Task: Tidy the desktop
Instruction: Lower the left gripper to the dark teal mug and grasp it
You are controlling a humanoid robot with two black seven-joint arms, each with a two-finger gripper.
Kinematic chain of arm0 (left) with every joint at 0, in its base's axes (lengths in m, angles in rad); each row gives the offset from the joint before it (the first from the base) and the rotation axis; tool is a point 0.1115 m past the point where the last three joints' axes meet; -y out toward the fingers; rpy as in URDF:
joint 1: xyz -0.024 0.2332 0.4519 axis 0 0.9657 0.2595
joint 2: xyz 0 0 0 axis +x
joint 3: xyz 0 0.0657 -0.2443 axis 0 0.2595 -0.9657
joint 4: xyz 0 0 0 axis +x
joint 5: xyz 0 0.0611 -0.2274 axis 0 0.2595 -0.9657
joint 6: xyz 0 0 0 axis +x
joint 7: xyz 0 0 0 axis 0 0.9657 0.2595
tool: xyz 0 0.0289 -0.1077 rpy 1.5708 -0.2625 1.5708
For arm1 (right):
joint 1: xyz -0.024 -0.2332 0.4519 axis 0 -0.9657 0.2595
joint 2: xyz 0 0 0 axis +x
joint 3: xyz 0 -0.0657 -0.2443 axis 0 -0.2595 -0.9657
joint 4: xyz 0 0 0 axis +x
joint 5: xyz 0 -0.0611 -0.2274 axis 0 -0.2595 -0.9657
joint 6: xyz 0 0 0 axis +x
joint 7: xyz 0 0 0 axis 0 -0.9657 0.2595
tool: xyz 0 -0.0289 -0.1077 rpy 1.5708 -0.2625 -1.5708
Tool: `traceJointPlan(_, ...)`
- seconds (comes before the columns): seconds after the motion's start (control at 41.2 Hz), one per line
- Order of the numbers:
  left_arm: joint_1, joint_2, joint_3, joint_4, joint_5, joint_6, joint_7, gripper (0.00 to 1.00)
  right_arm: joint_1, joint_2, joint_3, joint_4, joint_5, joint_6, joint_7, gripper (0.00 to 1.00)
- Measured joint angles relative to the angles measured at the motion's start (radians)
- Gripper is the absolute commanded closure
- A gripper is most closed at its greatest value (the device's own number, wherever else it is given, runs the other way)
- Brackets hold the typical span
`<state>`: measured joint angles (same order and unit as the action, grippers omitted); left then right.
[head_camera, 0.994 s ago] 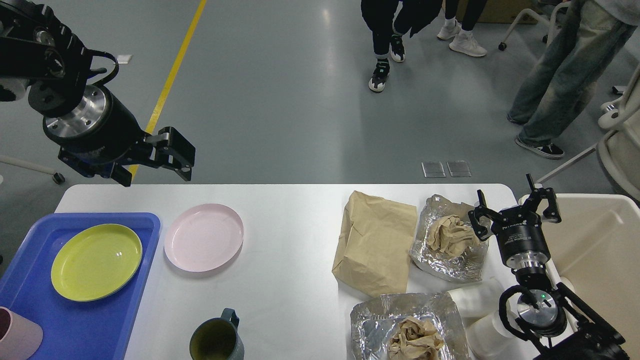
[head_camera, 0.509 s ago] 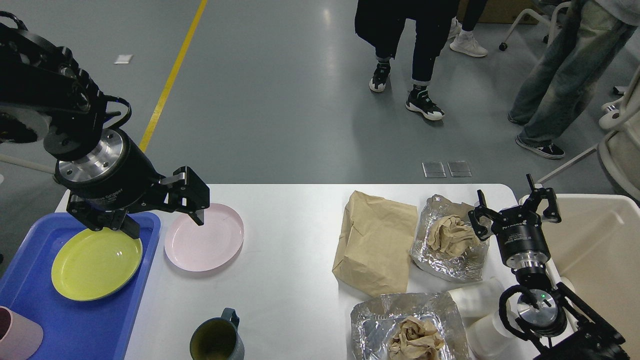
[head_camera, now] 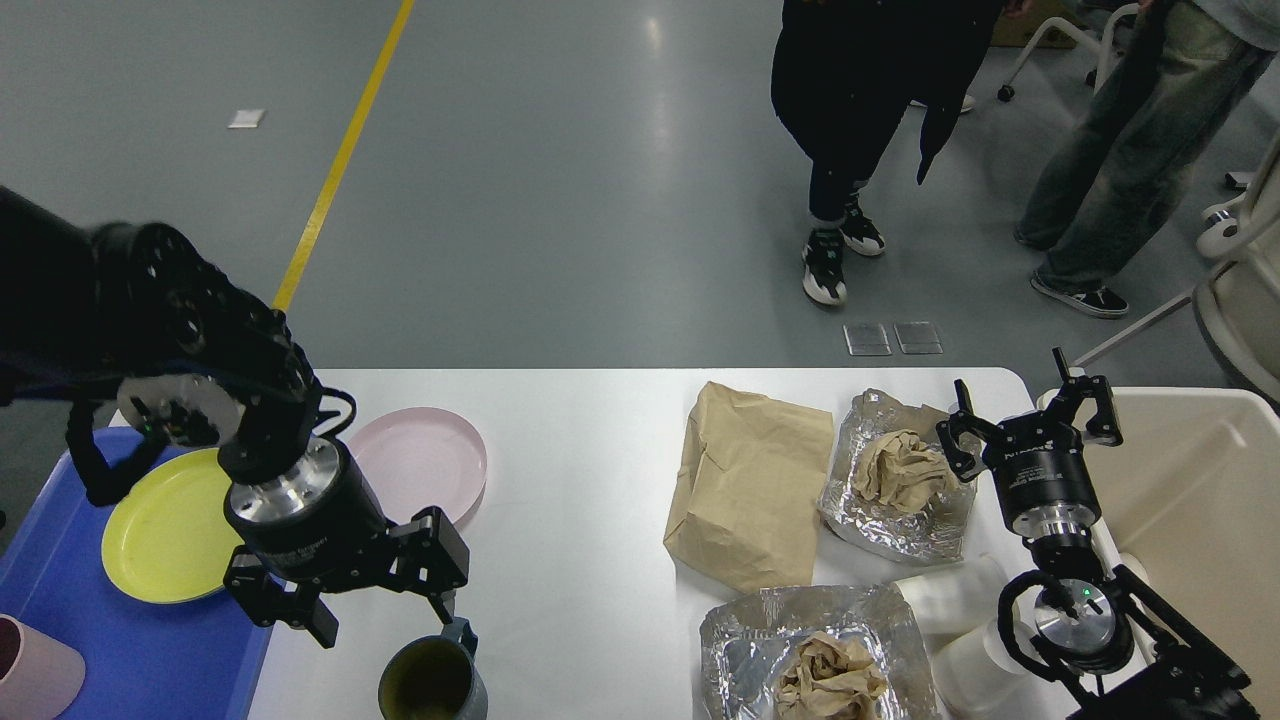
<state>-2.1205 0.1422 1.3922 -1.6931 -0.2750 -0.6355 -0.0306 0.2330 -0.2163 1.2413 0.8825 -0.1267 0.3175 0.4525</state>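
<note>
Since the earlier frame your left gripper [head_camera: 378, 605] has swung down, jaws wide and empty, just above the dark mug [head_camera: 432, 680] on the desktop [head_camera: 570, 480] at lower left, so centre over its rim before closing; your right gripper [head_camera: 1030, 425] hangs open, empty.

A blue tray [head_camera: 150, 660] is sitting at the lower left of the frame, holding a yellow-green plate [head_camera: 160, 535] and a pink cup [head_camera: 30, 680]. A pink plate [head_camera: 430, 460] is lying right of it. A dark green mug [head_camera: 430, 685] is standing at the bottom edge. A brown paper bag [head_camera: 750, 490] is lying right of centre, beside two foil wrappers [head_camera: 900, 500] holding crumpled paper. A beige bin [head_camera: 1200, 500] is standing at far right.
</note>
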Motion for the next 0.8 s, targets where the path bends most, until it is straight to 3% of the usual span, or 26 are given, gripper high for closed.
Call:
traceJointPlan(0.097,0.103,-0.012,-0.011,0.000,0.029,0.116,0.004,0.06,0.000,0.000,0.000,0.000,0.000,0.000,0.000,0.00)
traceJointPlan(0.412,0.287,-0.019,-0.033,0.009,0.119,0.377,0.018,0.06,0.000,0.000,0.000,0.000,0.000,0.000,0.000,0.00)
traceJointPlan(0.8,0.476,-0.054,-0.070,0.130,0.148,0.463,0.020,0.06,0.001,0.000,0.000,0.000,0.000,0.000,0.000,0.00)
